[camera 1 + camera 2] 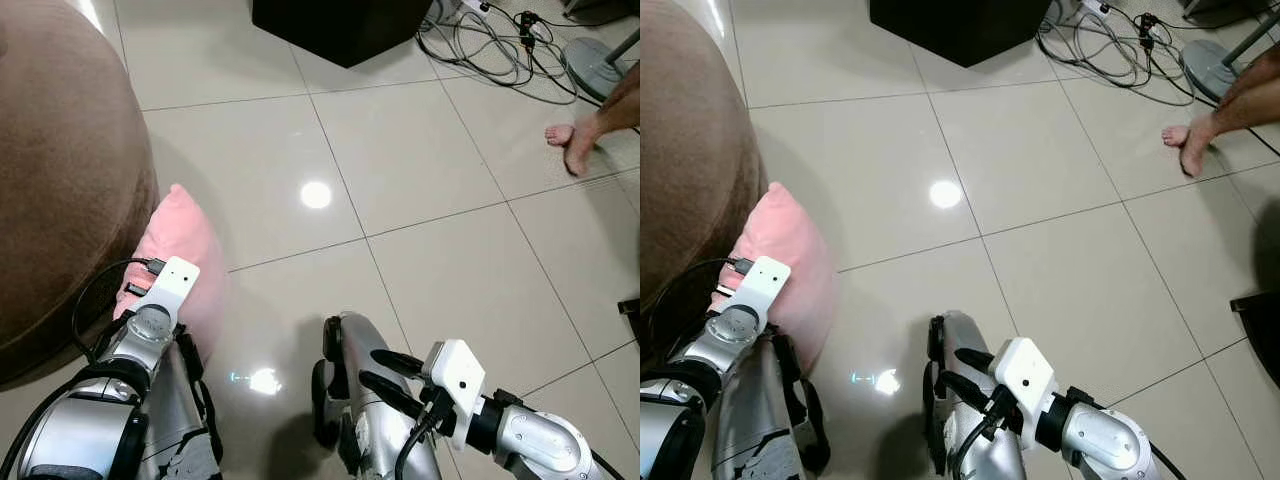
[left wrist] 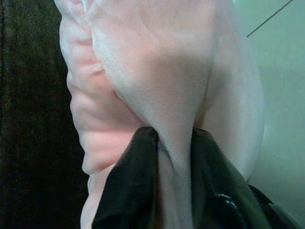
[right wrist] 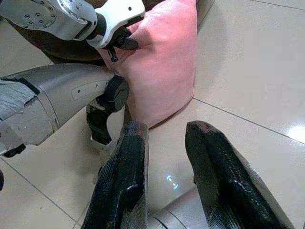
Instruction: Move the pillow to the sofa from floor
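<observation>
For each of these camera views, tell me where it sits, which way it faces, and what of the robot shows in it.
Left eye view: on the head, looking down at the tiled floor; both silver arms and the pink pillow beside the brown sofa show.
Right eye view: beside it, the same scene; a person's foot near cables.
Left wrist view: along the left end effector, whose fingers pinch pillow fabric.
Right wrist view: along the open right end effector, facing the pillow, left arm and leg.
Shared: the pillow appears in all four.
</observation>
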Robot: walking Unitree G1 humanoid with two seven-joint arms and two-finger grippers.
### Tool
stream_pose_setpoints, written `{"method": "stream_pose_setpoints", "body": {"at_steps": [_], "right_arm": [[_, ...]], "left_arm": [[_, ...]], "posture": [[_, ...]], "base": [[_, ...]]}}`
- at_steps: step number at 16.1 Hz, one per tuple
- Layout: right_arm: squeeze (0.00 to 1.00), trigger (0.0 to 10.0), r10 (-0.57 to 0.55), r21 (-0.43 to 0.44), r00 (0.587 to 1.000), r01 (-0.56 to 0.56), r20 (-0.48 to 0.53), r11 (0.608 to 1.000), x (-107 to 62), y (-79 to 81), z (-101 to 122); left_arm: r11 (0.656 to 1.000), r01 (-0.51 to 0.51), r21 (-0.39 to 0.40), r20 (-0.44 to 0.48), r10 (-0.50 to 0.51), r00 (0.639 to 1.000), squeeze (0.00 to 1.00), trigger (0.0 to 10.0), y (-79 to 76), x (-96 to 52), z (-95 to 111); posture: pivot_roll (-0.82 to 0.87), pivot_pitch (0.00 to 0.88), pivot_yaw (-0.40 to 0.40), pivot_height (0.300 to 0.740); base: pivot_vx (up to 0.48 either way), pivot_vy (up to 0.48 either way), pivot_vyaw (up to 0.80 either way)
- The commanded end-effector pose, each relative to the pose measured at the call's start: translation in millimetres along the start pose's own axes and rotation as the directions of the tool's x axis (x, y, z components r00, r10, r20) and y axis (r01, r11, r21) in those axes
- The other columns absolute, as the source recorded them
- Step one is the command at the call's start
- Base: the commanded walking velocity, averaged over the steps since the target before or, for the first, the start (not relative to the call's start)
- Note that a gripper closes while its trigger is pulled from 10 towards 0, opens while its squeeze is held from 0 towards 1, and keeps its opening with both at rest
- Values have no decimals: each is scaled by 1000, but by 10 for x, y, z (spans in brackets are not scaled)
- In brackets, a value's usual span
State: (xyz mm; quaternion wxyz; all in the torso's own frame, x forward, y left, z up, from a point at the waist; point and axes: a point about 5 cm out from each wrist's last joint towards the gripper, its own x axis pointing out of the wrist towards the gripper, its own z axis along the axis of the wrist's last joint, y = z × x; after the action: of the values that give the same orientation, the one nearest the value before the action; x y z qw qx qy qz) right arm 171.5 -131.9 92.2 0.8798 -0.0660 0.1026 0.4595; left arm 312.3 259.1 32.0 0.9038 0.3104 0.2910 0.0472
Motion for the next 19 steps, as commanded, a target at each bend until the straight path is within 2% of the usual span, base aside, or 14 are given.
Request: {"method": "stream_pose_setpoints", "body": {"at_steps": [1,3,6,7,8,9,11,13,16,17,18,19], "right_arm": [[0,10000,-3,18,999,4,-36,1000,-43,0,-69],[0,10000,-6,16,999,7,-36,1000,-40,-10,-73],[0,10000,-55,-28,997,53,-57,998,-31,-51,-119],[0,10000,-75,-26,995,74,-61,997,-31,-69,-136],[0,10000,-113,-11,992,112,-56,994,-23,-103,-167],[0,10000,-145,1,989,145,-41,989,-4,-121,-184],[0,10000,-186,15,982,186,-23,982,35,-133,-214],[0,10000,-243,26,970,243,5,970,78,-170,-220],[0,10000,-374,26,927,374,29,927,80,-314,-168],[0,10000,-490,58,870,487,58,871,46,-416,-89],[0,10000,-507,66,860,504,49,861,44,-426,-95],[0,10000,-590,92,802,583,94,807,5,-483,11]], "left_arm": [[999,46,-17,-37,-47,998,0,0,-124,-22,-93],[998,49,-26,-35,-50,998,0,0,-125,-22,-92],[986,99,-135,17,-98,995,0,0,-192,-27,-39],[973,149,-178,64,-140,988,0,0,-255,-34,18],[947,235,-217,151,-205,967,0,0,-374,-55,125],[932,287,-222,216,-240,946,0,0,-476,-79,218],[915,324,-242,289,-251,924,0,0,-580,-109,342],[885,356,-299,388,-228,893,0,0,-634,-142,536],[803,459,-381,579,-180,795,0,0,-630,-235,947],[730,567,-382,719,-150,678,0,0,-614,-397,1195],[721,580,-379,736,-145,662,0,0,-611,-427,1215],[730,590,-344,779,-129,613,0,0,-571,-562,1293]], "posture": [[-298,328,-237,590],[-297,324,-235,590],[-277,292,-207,590],[-264,276,-198,590],[-222,243,-178,590],[-203,232,-169,590],[-169,200,-152,590],[-127,167,-130,590],[-87,146,-102,590],[-66,94,-99,590],[-63,85,-99,590],[-43,55,-94,600]], "base": [[0,0,0],[0,0,0],[0,0,0],[0,0,0],[0,0,0],[0,0,0],[0,0,0],[0,0,0],[0,0,0],[0,0,0],[0,0,0],[0,0,0]]}}
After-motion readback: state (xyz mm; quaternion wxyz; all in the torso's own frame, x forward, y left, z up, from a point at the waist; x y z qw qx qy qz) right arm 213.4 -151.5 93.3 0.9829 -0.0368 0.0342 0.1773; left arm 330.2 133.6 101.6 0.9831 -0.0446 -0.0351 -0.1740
